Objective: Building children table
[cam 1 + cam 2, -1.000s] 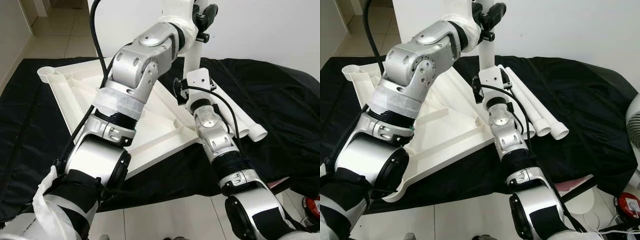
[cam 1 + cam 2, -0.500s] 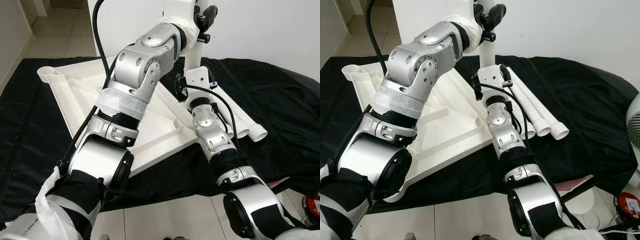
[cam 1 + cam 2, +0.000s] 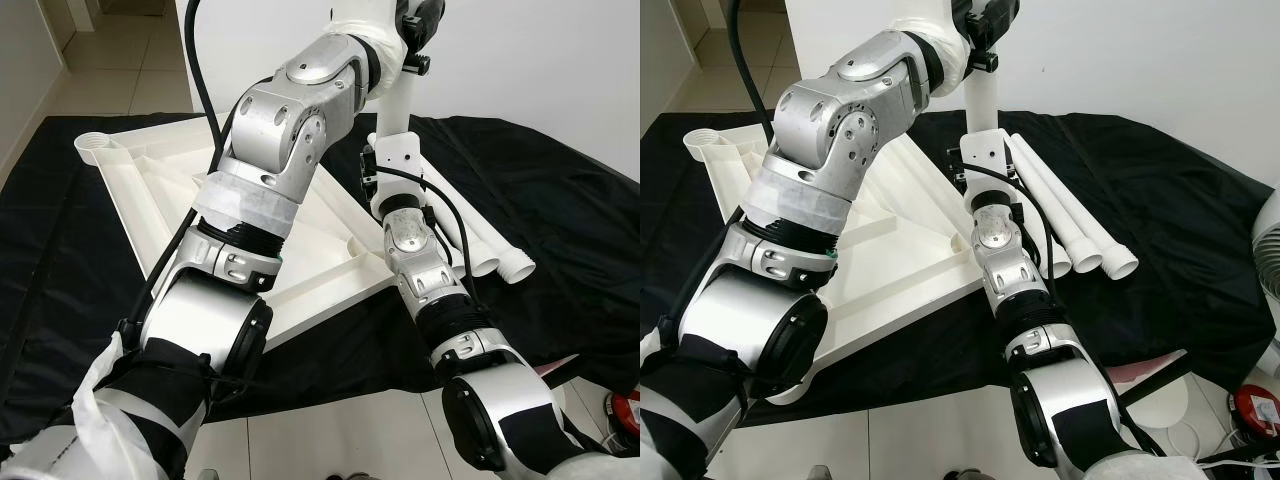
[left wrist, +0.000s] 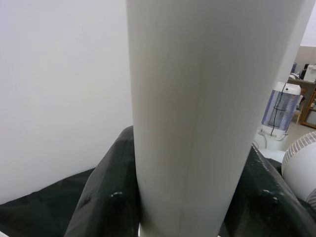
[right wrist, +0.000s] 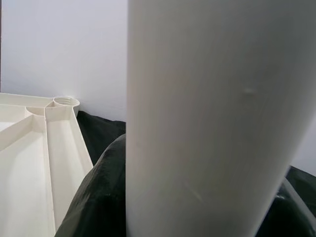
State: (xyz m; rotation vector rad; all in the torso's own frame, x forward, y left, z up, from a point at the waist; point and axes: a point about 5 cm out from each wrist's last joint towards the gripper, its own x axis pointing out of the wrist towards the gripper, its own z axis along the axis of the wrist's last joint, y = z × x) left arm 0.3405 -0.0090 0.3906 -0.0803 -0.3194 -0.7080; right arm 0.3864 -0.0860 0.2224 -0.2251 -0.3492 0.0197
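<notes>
A white plastic tabletop (image 3: 150,190) with ribbed underside lies upside down on a black cloth (image 3: 1180,200). To its right is an upright white cylindrical table leg (image 3: 983,100). The left gripper (image 3: 990,15) grasps the leg high up; the right gripper (image 3: 385,165) meets it lower down. Both wrist views show the leg (image 4: 192,118) close between the fingers, closed on it. Spare white tube legs (image 3: 1070,215) lie beside the tabletop.
</notes>
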